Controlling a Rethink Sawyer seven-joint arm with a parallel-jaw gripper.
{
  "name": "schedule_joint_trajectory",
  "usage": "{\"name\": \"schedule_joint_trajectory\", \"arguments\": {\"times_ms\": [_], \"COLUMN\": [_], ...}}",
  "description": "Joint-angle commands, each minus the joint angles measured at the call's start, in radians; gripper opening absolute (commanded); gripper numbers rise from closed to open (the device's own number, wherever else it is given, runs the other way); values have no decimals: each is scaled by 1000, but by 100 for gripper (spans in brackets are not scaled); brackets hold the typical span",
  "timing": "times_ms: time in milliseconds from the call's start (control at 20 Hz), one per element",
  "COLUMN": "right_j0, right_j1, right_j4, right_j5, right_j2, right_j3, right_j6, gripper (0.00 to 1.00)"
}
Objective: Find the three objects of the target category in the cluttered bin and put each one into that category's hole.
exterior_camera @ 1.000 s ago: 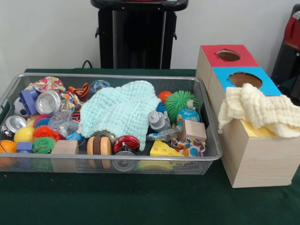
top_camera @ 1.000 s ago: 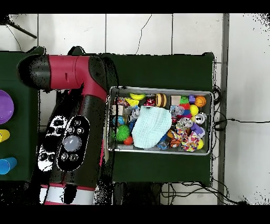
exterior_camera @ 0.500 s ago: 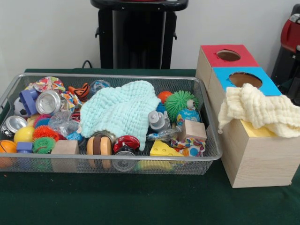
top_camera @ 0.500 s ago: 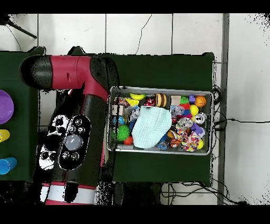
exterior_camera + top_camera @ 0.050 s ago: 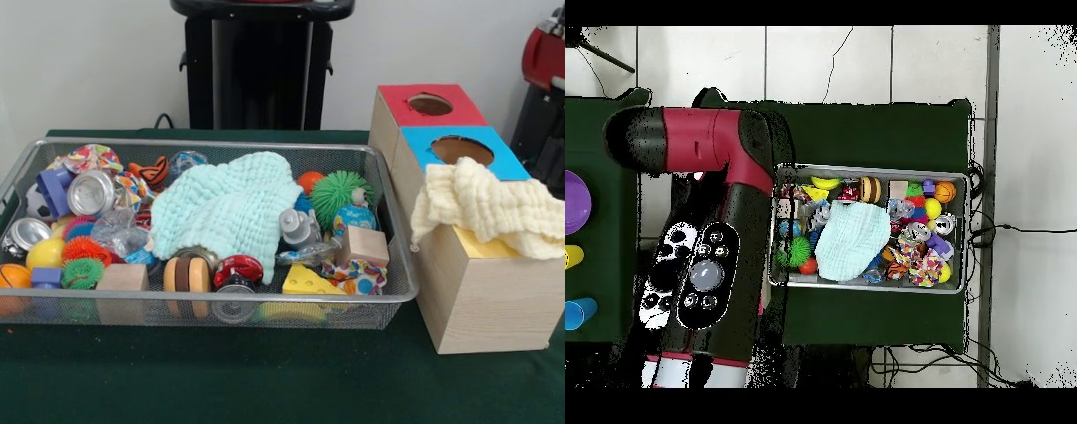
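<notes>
Between frames only the arm moved. Overhead, its red-and-black links slid slightly toward the bin. From the front, its red casing reached slightly further in from the picture's corner, and the bin's contents lay unchanged. The gripper showed in neither view, so whether it was open, closed or holding anything could not be told.

The bin lay just beside the arm, and the sorting box stood beneath it, hidden from above. Nothing marked the target category, so the three wanted objects could not be picked out. They were probably among the crowded toys or under the mint cloth, which covered the middle of the bin.

Probable hazards:
- A descent onto that cloth could snag it and drag neighbouring toys out.
- Tightly packed toys could yield a double pick or a slipped grasp.
- The cream cloth lay over the box's yellow section, so a drop there would likely be blocked. The red hole and blue hole stood clear.
</notes>
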Motion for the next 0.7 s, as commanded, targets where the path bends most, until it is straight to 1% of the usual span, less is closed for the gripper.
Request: {"name": "schedule_joint_trajectory", "arguments": {"times_ms": [50,150,350,450,500,700], "right_j0": [-2,-5,-18,-28,-36,-35], "right_j1": [16,16,11,17,25,50], "right_j4": [-58,-56,-59,-58,-52,-51], "right_j5": [-65,-84,-88,-79,-37,-28], "right_j2": [66,73,83,92,98,100], "right_j3": [224,237,244,236,219,194], "right_j6": [61,61,41,30,26,37], "gripper": [0,0,0,0,0,0]}}
